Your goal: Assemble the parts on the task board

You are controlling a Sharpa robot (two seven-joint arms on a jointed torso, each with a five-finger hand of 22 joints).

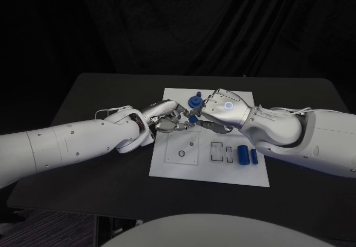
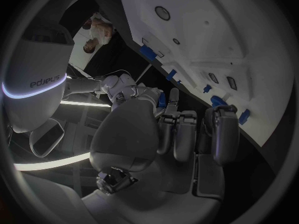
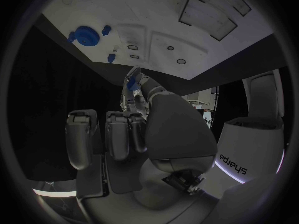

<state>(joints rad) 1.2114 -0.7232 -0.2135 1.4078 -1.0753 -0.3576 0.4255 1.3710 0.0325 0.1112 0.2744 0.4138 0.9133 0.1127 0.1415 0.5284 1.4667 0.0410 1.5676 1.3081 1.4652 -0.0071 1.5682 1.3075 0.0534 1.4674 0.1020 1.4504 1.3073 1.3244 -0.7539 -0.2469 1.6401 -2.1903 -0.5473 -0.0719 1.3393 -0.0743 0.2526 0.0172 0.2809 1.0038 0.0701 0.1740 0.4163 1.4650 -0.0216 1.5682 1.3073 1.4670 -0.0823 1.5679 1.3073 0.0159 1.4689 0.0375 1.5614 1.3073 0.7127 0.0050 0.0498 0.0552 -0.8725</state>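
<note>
Above the far half of the white task board [image 1: 211,170] my left hand [image 1: 167,117] and right hand [image 1: 221,109] meet fingertip to fingertip. A small blue part [image 1: 193,119] sits between them, gripped from both sides. The left wrist view has this part [image 2: 162,99] at the tips of the right hand [image 2: 127,92], next to a left finger [image 2: 175,97]. In the right wrist view the blue part [image 3: 131,83] is at the tips of the left hand [image 3: 142,90]. A round blue part [image 1: 195,99] stands on the board just beyond the hands.
Two blue cylinders [image 1: 243,154] [image 1: 254,157] lie side by side at the board's right edge. Empty slots [image 1: 217,151] and a square recess with a ring [image 1: 182,152] mark the board's near half. Black table [image 1: 96,98] surrounds the board.
</note>
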